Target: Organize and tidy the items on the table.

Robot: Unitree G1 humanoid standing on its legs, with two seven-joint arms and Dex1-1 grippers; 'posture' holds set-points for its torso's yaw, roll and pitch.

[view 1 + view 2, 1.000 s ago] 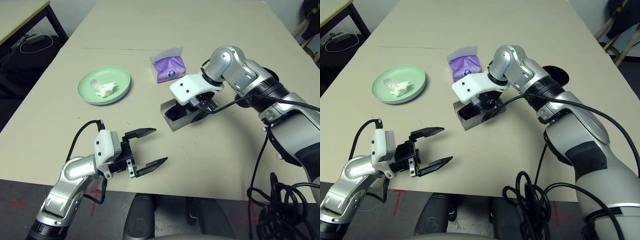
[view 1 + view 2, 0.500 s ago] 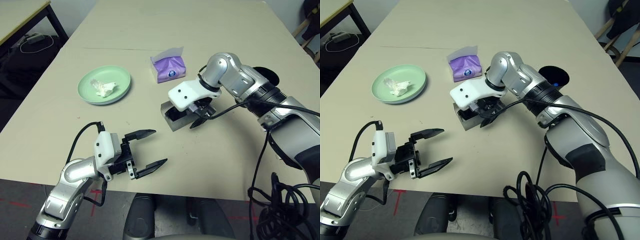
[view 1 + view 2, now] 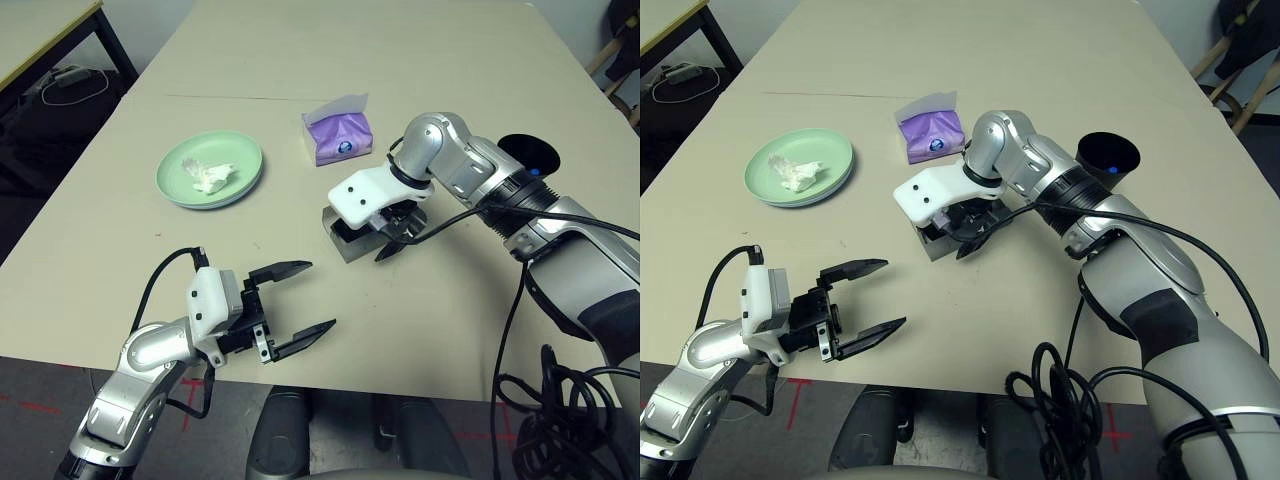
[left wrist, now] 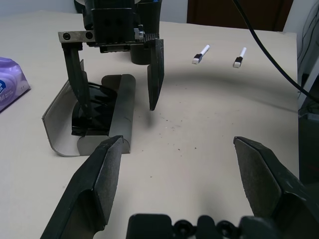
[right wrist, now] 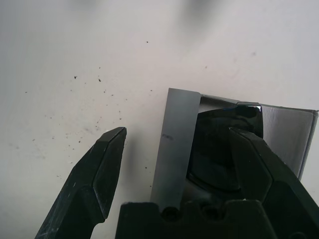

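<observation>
1. Nearest the robot, the left end effector [image 3: 297, 310] hovers level over the front edge of the surface [image 3: 420, 330], fingers spread wide and holding nothing. The beige top around it is bare, so it has free room to swing forward.

2. Mid-surface, the right end effector [image 3: 962, 228] points steeply down with its fingers spread. It straddles the near wall of the open grey glasses case [image 4: 99, 122], one finger inside and one outside, gripping nothing.

3. The black sunglasses [image 5: 222, 154] lie inside the case. They look light, with thin frames and lenses that scratch easily, so push on the case rather than on them. The case appears to be a stiff, light shell that would likely slide. Its hinged flap seems the best place to take hold.

4. The pale green plate [image 3: 209, 170] holds a soft crumpled tissue [image 3: 207, 176], well apart to the left.

5. The purple tissue pack [image 3: 338, 134] crowds the case's far side. The black cup [image 3: 1108, 156] stands beside the right forearm, an elbow hazard.

6. Two white marker pens [image 4: 201, 54] lie beyond.
</observation>
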